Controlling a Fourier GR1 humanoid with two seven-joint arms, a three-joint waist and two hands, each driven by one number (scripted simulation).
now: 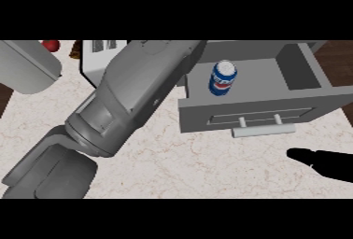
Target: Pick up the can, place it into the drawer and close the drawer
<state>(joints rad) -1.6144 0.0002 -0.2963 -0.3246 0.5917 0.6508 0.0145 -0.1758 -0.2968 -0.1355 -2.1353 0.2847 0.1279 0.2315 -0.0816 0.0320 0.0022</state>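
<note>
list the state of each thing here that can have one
drawer: open
can: upright inside the drawer, not held
right robot hand: at the lower right, apart from the drawer
left forearm: stretched across the counter beside the drawer, its hand out of sight

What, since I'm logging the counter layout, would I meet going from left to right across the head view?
left forearm → can, upright inside the open drawer → drawer handle → right hand at the lower right edge.
</note>
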